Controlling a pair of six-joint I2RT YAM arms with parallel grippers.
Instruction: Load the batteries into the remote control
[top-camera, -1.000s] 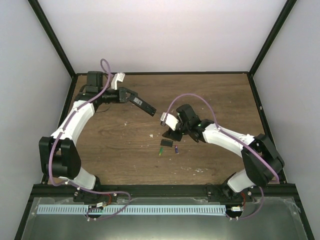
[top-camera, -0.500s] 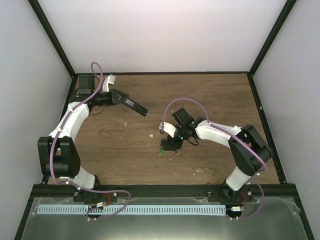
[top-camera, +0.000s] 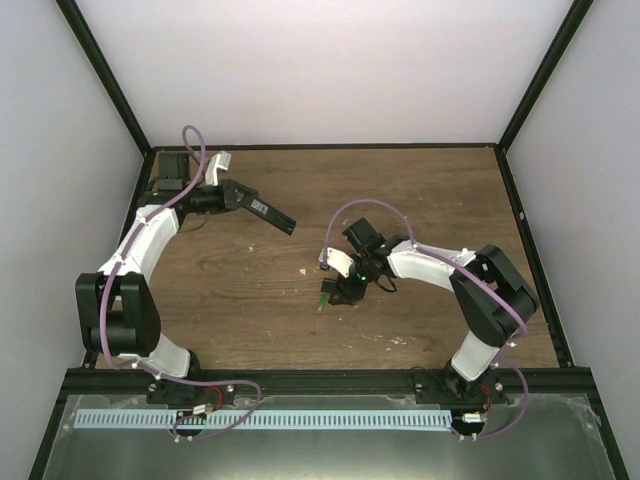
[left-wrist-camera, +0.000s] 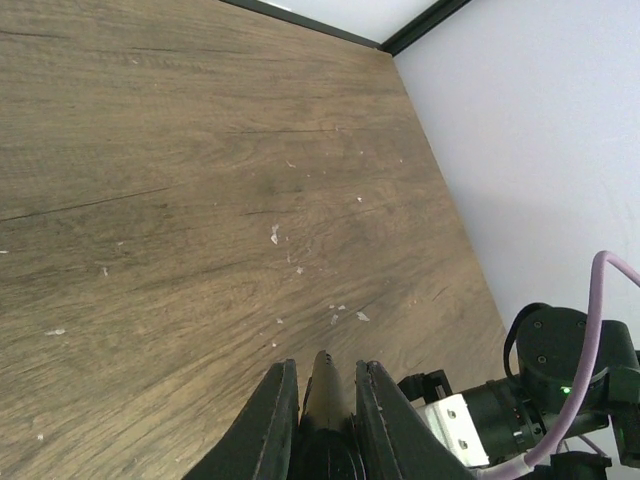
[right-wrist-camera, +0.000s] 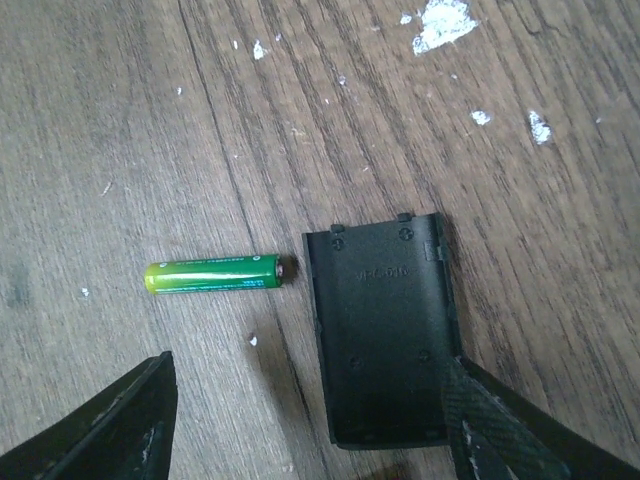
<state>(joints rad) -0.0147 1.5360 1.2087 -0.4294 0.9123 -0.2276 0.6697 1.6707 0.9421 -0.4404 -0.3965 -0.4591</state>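
Wood-grain table (top-camera: 430, 190) lies under both arms; we see the left gripper (left-wrist-camera: 322, 372) clenched on the remote control (top-camera: 272, 215), held over the far left. Our right gripper (right-wrist-camera: 305, 365) hangs spread wide above the black cover, which lies on the boards just beside the green battery.

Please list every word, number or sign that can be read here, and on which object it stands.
No text can be read.
black cover: one embossed line, too faint to read.
green battery: small print, too blurred to read.
remote control: too small to tell.
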